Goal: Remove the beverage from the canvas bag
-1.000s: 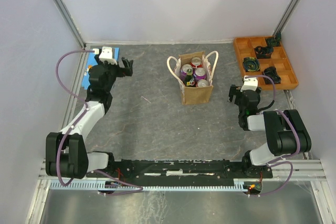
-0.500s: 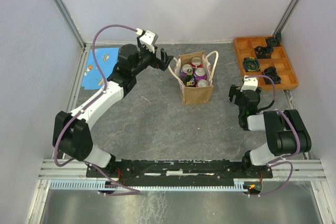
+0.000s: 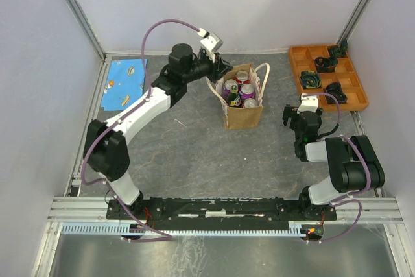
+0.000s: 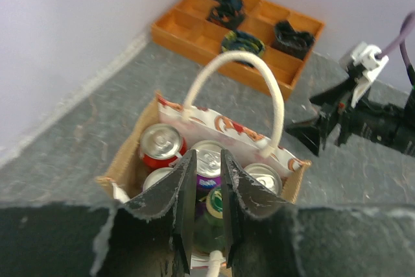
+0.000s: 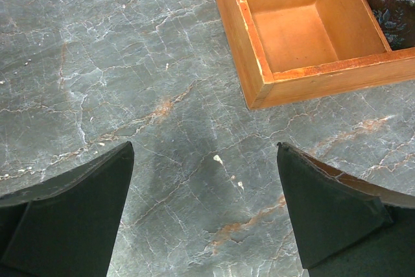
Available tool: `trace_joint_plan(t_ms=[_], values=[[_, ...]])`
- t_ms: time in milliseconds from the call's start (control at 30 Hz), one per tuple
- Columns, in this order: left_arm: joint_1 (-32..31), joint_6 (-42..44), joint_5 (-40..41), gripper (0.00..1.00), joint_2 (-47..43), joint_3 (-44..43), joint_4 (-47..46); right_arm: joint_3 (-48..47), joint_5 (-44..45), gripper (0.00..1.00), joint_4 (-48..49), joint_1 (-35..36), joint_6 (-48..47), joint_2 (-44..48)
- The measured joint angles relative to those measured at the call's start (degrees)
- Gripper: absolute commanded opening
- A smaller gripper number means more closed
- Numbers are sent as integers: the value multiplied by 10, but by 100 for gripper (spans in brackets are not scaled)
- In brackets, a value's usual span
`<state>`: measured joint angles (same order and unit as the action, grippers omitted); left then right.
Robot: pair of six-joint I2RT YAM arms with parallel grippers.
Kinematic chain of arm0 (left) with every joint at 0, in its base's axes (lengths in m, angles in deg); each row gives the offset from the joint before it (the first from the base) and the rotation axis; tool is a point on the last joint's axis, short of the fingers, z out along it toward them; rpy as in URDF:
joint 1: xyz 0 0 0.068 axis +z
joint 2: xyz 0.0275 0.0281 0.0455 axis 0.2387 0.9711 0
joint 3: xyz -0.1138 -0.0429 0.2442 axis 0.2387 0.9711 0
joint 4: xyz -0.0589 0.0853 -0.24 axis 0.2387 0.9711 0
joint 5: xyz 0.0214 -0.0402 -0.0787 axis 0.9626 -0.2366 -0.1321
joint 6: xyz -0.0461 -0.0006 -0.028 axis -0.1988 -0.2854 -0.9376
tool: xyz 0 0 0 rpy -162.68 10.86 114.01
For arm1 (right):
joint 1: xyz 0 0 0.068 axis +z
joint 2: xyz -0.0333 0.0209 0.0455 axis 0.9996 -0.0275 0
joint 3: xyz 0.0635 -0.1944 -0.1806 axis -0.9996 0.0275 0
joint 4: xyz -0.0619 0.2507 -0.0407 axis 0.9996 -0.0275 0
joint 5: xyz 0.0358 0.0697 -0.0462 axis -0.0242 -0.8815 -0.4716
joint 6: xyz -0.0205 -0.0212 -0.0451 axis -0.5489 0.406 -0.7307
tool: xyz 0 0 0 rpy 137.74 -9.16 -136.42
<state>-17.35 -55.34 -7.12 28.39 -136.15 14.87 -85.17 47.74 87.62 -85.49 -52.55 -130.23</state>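
Canvas bag (image 3: pixel 243 116), centre frame, may topple if the left hand (image 4: pixel 207 155), narrowed about its rope handle (image 4: pixel 214 263), grip unclear, tugs.

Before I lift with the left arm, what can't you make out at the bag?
- Left wrist view: whether the left gripper holds the near rope handle; its fingers cover all but a stub at the bottom edge.
- Left wrist view: the green-topped drink between the fingers, mostly covered by them.
- Top view: the left jaws, too small and under the wrist.
- Labels on the cans: hidden inside the canvas bag.
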Motion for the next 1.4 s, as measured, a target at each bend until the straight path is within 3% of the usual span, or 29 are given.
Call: trace_joint_plan(t_ms=[267,733,1400], values=[[-26,34,-32,50,49,-1,18,0,0,99,0,0,0,0],[-35,48,-43,55,96,7,-10,0,0,99,0,0,0,0],[-35,64,-40,58,128,102,-160,0,0,99,0,0,0,0]])
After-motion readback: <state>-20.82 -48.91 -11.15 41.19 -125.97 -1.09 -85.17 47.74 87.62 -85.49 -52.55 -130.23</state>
